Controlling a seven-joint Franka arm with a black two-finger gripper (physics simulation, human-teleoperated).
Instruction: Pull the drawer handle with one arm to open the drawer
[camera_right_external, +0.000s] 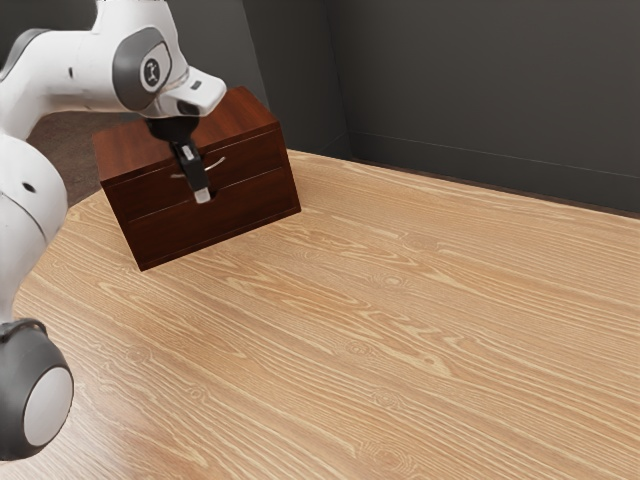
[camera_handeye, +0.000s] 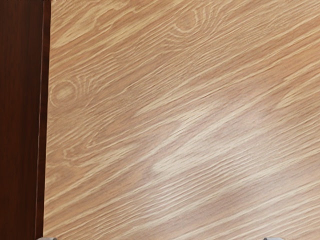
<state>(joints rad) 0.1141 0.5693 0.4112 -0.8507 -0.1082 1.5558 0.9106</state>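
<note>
**Stage of the drawer-opening task: approach to the handle.**

The table (camera_right_external: 420, 330), pale wood with a bold grain, fills most of the exterior frame from lower left to right. The arm (camera_right_external: 80, 60), white with grey joints, runs down the left edge and bends across the upper left corner. The cabinet (camera_right_external: 245, 108), a dark red-brown box, stands on the table in the upper left of the frame, partly behind the arm.

Its drawer (camera_right_external: 250, 155) is the upper band of the front face. The band lies flush with the panel below it, with only a thin seam between them, so we judge the drawer shut and the pull not yet begun.

The gripper (camera_right_external: 198, 182), black with a pale tip, hangs from the arm's end in front of the drawer, pointing down and crossing the seam. The handle (camera_right_external: 218, 161), a thin pale arc, lies across the middle of the drawer front, and the gripper overlaps its centre. We cannot tell whether the claw is spread or pressed together, nor whether it touches the handle.

In the wrist view, the cabinet's dark front stands just beside the gripper, with bare table under it.

Still under way, as we read it: the reach to the handle. Left: a secure hold on the handle, then a pull away from the cabinet until the drawer slides out.
</note>
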